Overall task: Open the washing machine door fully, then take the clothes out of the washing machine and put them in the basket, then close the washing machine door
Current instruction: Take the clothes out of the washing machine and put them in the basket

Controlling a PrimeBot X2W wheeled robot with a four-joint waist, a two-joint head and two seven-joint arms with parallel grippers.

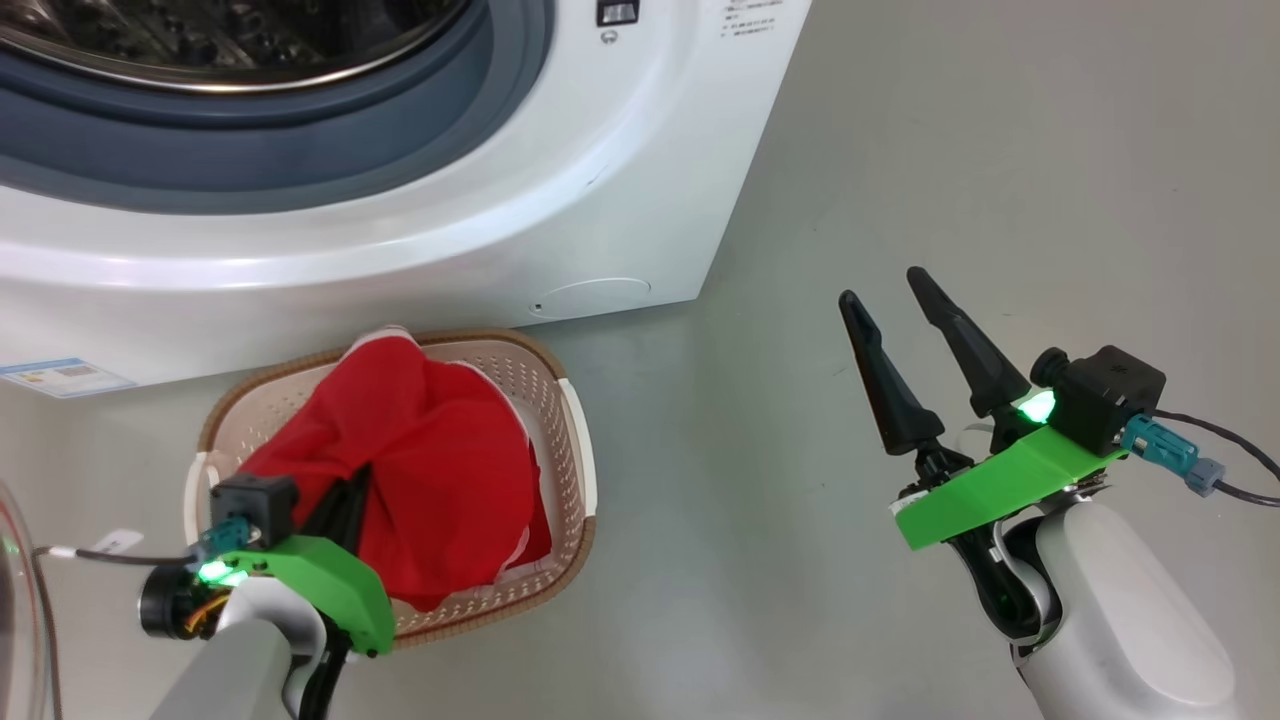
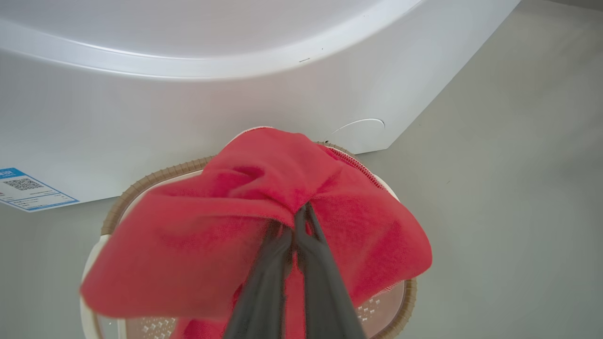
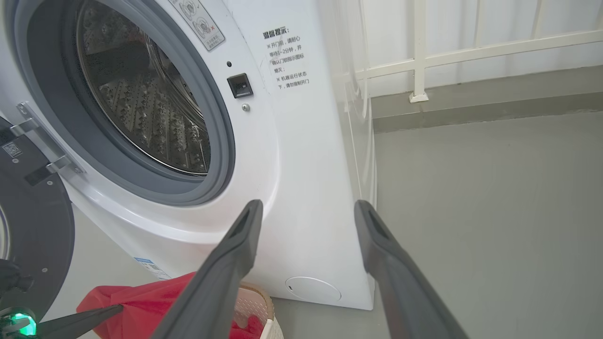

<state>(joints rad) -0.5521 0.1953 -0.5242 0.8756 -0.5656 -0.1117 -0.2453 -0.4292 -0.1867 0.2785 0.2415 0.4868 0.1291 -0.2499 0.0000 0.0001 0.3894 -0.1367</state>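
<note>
Red clothes [image 1: 440, 480] draped over the basket [image 1: 548, 358], left gripper [image 2: 301, 221] clamped on them

The basket sits on the floor [image 1: 800, 250] just in front of the washing machine [image 1: 520, 210]. The door [image 3: 33, 226] is swung out on the left. The right gripper [image 1: 882, 285] hangs off to the right, fingers spread, holding nothing.

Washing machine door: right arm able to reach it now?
Probably not directly: the door is far left, with the basket and the left gripper, shut on the clothes, between it and the right gripper.
</note>
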